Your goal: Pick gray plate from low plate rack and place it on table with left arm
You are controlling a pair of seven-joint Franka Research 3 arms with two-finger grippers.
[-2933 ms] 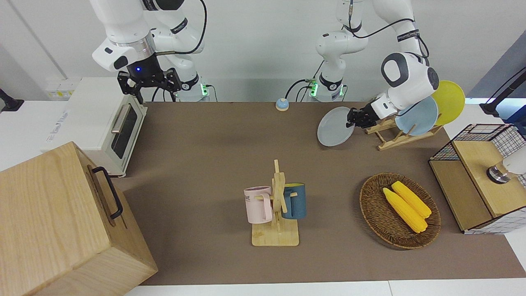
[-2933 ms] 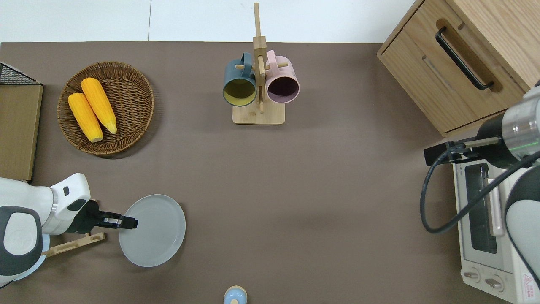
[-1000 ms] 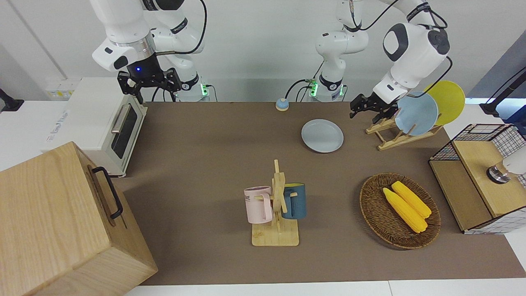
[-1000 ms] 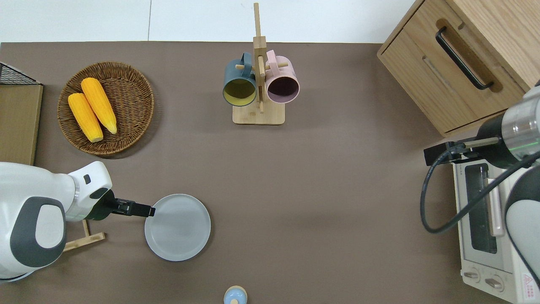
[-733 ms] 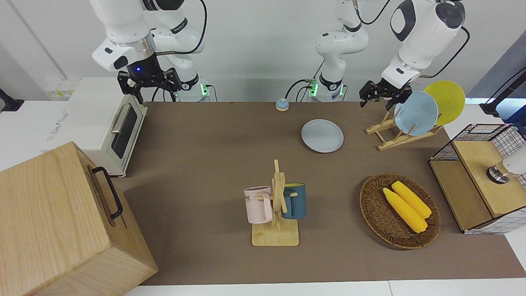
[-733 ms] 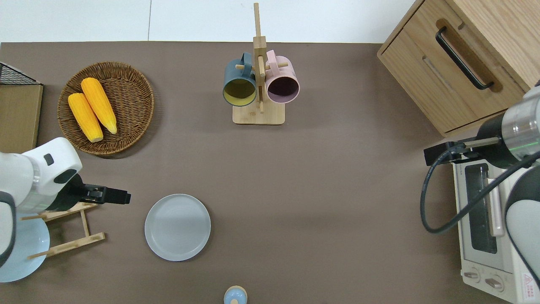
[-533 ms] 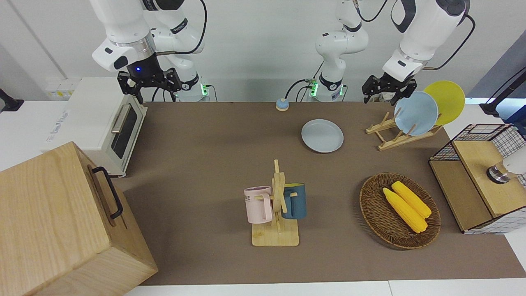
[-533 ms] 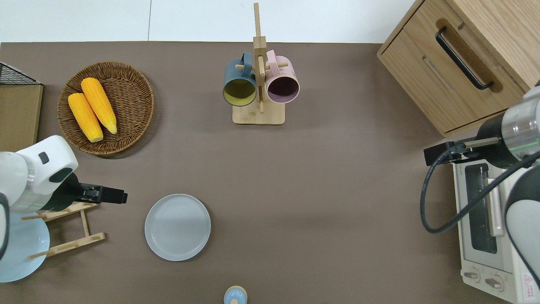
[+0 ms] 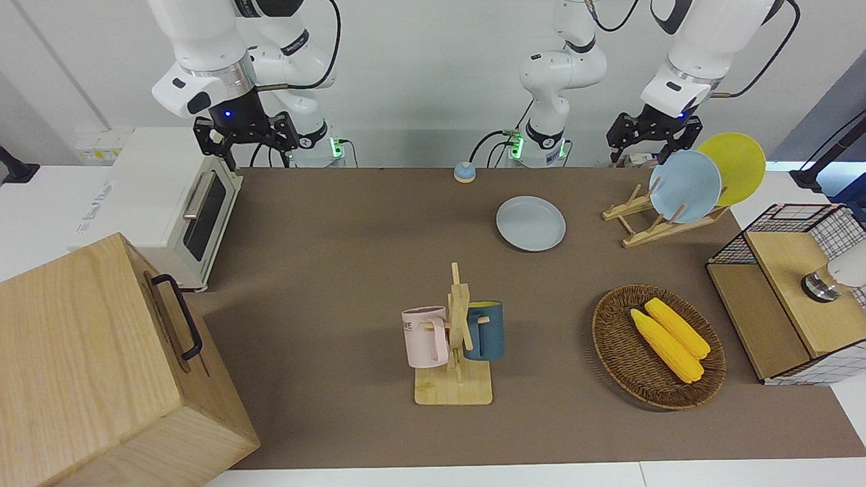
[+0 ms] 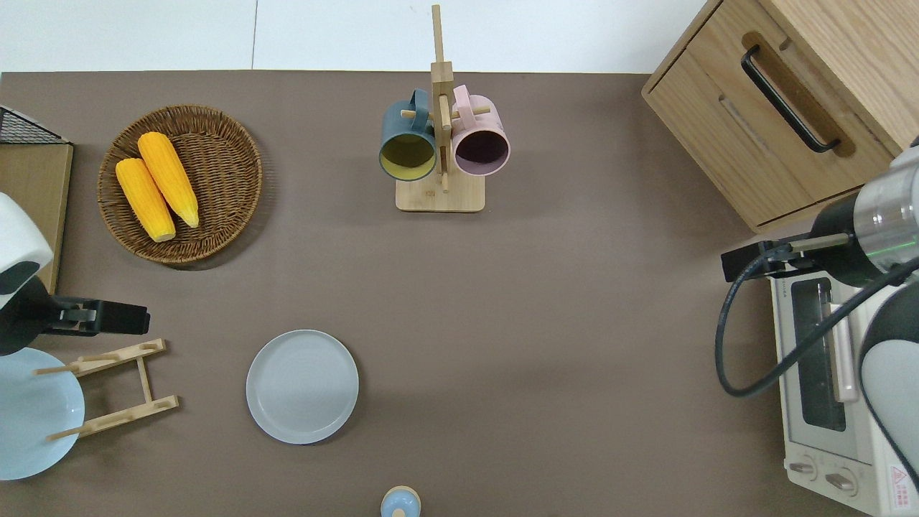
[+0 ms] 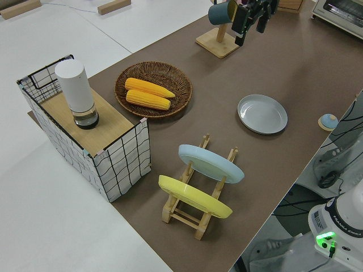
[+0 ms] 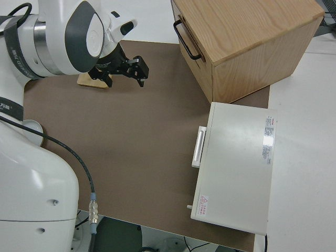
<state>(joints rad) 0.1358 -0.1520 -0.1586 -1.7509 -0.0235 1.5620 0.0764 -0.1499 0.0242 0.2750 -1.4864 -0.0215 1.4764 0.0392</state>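
The gray plate [image 10: 302, 386] lies flat on the table [image 10: 546, 301] — left gripper [image 9: 653, 138] raised, fingers spread, empty.

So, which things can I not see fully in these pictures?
- Yellow plate: outside the overhead view's edge.
- Light-blue plate: cut off by the overhead view's edge.
- Toaster oven: in the overhead view, the parked right arm covers part of it.
- Gray plate: in the right side view, only a sliver shows beside the arm.
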